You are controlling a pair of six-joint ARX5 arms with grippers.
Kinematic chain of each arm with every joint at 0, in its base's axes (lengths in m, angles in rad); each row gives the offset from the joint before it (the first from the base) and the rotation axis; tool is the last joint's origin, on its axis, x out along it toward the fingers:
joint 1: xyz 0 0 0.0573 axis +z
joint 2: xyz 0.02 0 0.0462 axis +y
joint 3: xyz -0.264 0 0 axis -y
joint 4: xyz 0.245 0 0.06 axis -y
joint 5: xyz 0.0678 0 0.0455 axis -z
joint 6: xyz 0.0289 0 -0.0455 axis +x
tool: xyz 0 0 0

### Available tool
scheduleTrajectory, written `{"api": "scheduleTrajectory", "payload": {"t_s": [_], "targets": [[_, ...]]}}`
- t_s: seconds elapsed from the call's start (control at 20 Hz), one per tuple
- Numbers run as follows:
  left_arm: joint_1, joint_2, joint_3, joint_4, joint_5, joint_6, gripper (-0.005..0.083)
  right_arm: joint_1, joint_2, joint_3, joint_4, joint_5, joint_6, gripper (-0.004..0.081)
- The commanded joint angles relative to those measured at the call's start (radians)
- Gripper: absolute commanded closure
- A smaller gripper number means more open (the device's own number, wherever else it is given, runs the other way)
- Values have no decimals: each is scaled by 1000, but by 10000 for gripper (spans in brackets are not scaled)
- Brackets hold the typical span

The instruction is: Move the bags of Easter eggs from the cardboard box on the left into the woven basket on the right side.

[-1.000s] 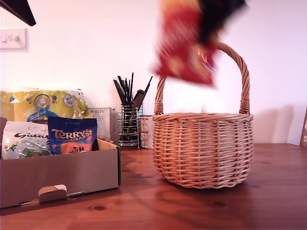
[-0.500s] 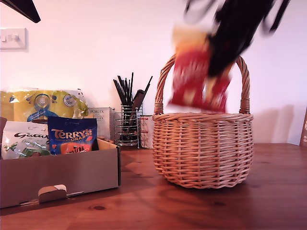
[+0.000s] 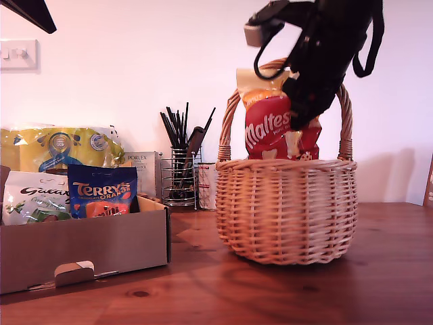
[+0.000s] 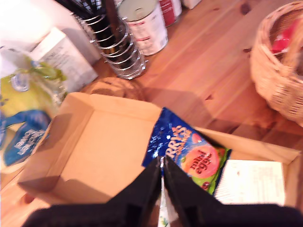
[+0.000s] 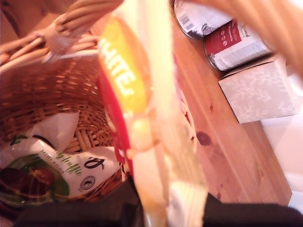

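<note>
My second gripper (image 3: 302,112) is shut on the red Maltesers bag (image 3: 269,130), which hangs upright under the arched handle with its lower edge at the mouth of the woven basket (image 3: 286,211). The second wrist view shows this bag (image 5: 135,109) just above the basket's inside (image 5: 45,87), where a white and green pouch (image 5: 45,172) lies. The cardboard box (image 3: 88,247) at the exterior view's left holds the blue Terry's bag (image 3: 101,191) and the white Galaxy bag (image 3: 32,198). High above that box (image 4: 90,142), my first gripper (image 4: 161,176) is shut and holds nothing, over the Terry's bag (image 4: 185,147).
Behind the box stand a yellow plastic package (image 3: 61,145), a white Porlex carton (image 3: 143,169), a wire utensil holder (image 3: 179,177) and tins (image 4: 144,23). A white patterned box (image 5: 259,90) sits beyond the basket. A black arm part (image 3: 24,12) fills the exterior view's upper left corner.
The second gripper has carried the Maltesers bag toward the exterior view's right and down, from above the handle to the basket's mouth. The box and its bags have not moved.
</note>
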Motion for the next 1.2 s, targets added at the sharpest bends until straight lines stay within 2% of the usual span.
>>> {"api": "scheduleTrajectory", "payload": {"t_s": [0.0,0.05,0.15,0.2,0.25,0.4,0.7,1.0,1.05,1.1,1.15], "targets": [[2,11,-5,-3,11,-5,797,3,27,-5,-2,8,-5,746],[2,11,-5,-7,11,-5,797,3,30,-5,-10,8,-7,680],[2,11,-5,-17,20,-4,797,3,30,-5,-45,11,-14,423],[2,11,-5,-21,34,-4,797,3,30,-5,-68,11,-13,332],[2,11,-5,-24,43,-4,797,4,30,-5,-89,12,-13,306],[2,11,-5,-24,69,-5,797,43,17,-3,-132,11,15,306],[2,11,-5,-24,81,-4,797,150,-80,57,-336,11,100,306],[2,13,-23,-21,95,6,797,175,-200,108,-453,11,148,313],[2,21,-34,-23,95,5,797,180,-219,113,-475,11,181,315],[2,33,-42,-24,95,5,797,183,-235,114,-487,9,221,343],[4,44,-51,-24,97,5,797,184,-254,114,-511,-3,252,427]]}}
